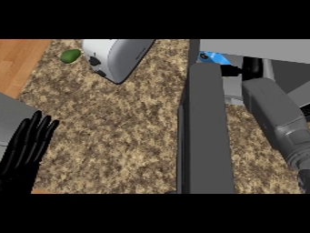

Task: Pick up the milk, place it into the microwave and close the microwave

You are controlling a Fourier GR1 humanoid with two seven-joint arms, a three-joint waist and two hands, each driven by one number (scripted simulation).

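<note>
Seems midway through placing. Reaches the right hand (232,70) past the open microwave door (207,136) into the microwave (264,48) at the counter's (117,127) far right corner, up against the blue milk (209,57) there; cannot tell the grip. Rests the left hand (16,159), fingers straight and spread, at the near left edge. Calls next for release, withdrawal, then swinging the door shut.

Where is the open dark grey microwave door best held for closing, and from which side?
The dark grey microwave door stands open, hinged at its far end. Probably take its near free end, from the left face, with the open left robot hand.
</note>
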